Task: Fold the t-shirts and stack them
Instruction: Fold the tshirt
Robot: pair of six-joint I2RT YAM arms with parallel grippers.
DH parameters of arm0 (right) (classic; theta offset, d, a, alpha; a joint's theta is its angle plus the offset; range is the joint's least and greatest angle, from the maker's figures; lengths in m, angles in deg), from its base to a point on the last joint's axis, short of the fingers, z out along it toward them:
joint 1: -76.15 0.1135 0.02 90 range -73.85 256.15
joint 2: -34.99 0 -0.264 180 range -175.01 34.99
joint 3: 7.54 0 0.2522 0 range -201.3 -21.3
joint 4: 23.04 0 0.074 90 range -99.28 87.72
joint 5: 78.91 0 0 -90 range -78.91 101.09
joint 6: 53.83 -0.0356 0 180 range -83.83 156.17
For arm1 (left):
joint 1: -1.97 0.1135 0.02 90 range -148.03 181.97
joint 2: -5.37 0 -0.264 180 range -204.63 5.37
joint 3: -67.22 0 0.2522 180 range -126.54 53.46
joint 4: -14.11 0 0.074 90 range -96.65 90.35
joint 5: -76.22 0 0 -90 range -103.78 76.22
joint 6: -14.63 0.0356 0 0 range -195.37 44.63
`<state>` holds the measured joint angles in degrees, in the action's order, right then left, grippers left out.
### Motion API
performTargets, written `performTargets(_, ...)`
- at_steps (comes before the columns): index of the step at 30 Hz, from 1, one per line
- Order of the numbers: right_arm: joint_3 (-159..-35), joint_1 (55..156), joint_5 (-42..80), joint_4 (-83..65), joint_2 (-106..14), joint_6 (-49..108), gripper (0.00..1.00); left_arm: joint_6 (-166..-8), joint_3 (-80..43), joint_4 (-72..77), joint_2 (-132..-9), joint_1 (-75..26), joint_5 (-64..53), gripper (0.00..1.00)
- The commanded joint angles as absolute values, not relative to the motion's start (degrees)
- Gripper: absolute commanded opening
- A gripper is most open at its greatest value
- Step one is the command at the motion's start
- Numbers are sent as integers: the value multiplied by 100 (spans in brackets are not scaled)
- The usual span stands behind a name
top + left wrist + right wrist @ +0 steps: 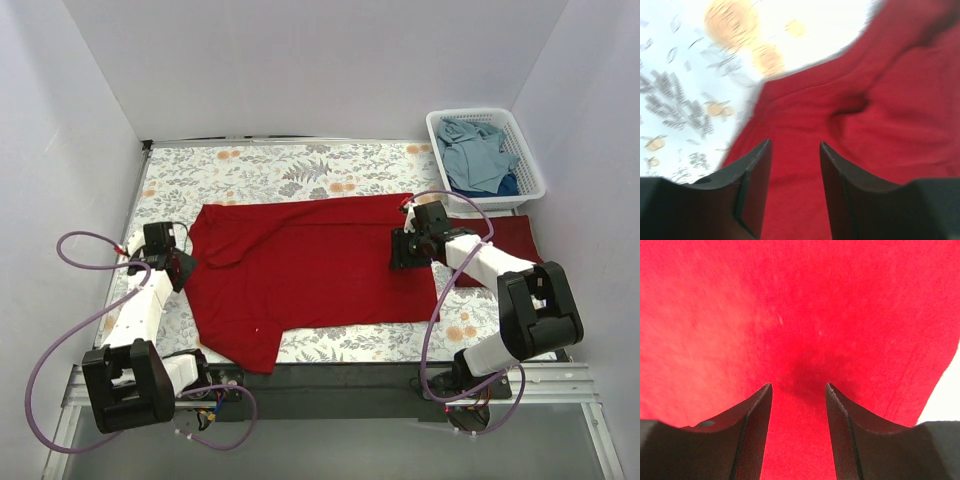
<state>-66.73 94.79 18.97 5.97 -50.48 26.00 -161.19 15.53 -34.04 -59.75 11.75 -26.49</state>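
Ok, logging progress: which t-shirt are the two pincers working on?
The bright red cloth t-shirt spread out centrally: left pincer and right pincer sit at its sides. The darker maroon shirt lies at right; dusty blue shirts are in the white lattice basket.

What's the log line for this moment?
red t-shirt: spread out | left gripper: open, at its left edge | right gripper: open, over its right side | blue t-shirts: in basket
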Motion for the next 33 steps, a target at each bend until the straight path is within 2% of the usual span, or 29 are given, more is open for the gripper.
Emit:
performTargets(1, -7182, 9479, 1707, 461, -4859, 2677, 53, -15887, 1050, -3104, -5852, 1199, -2452, 42)
performTargets(8, -8114, 9066, 900, -13, -5658, 2001, 49, -15553, 854, -2489, -6669, 1164, -1493, 50)
performTargets(18, -8818, 8741, 379, -497, -6792, 1412, 46, -15201, 1417, -1837, -6441, 821, -1711, 55)
performTargets(23, -8897, 8635, 484, -655, -7056, 1358, 45, -15192, 1488, -1776, -6599, 716, -1721, 55)
performTargets(25, -8880, 8626, 659, -655, -7101, 1411, 42, -15166, 1462, -1776, -6634, 620, -1625, 56)
performTargets(33, -8283, 9003, 1539, -734, -6337, 1745, 43, -15175, 1409, -1793, -6739, 426, -1826, 57)
